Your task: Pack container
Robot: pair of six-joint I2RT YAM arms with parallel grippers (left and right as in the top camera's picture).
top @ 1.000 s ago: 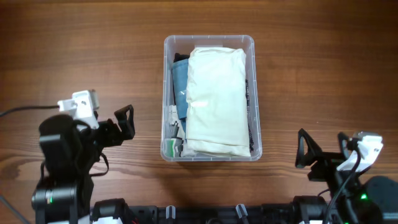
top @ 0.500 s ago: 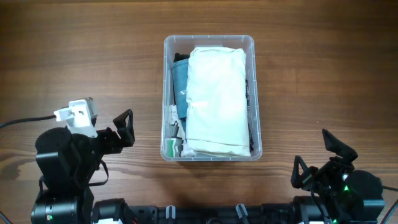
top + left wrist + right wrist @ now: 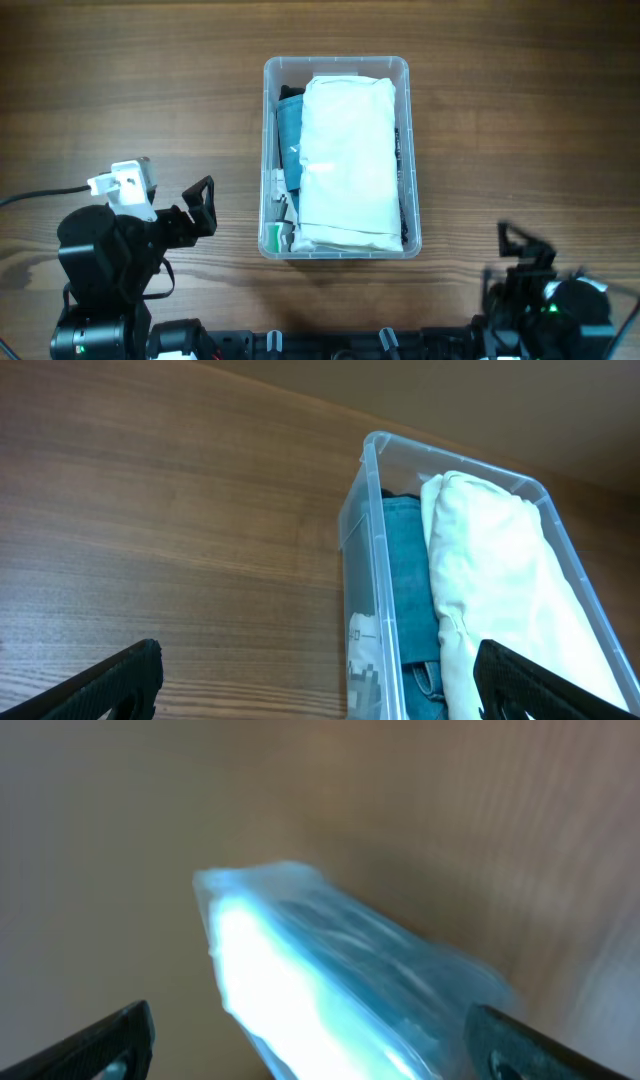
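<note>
The container [image 3: 336, 63] is a clear plastic bin in the middle of the table. A folded cream cloth [image 3: 346, 165] fills most of it, with blue denim [image 3: 288, 138] along its left side. My left gripper [image 3: 203, 206] is open and empty, to the left of the bin and apart from it. In the left wrist view the container [image 3: 376, 550] holds the denim [image 3: 405, 595] and the cloth [image 3: 500, 575], and the gripper [image 3: 320, 695] is open. My right gripper [image 3: 522, 245] is open and empty at the front right. The right wrist view is blurred; the container [image 3: 330, 970] shows beyond the open gripper [image 3: 320, 1050].
The brown wooden table [image 3: 120, 90] carries only the bin. A cable [image 3: 40, 193] runs off from the left arm to the left edge. Both arm bases stand at the front edge.
My right arm has drawn back toward the front edge and turned, so its gripper now sits lower. My left arm shifted slightly toward the front early on, then stayed still.
</note>
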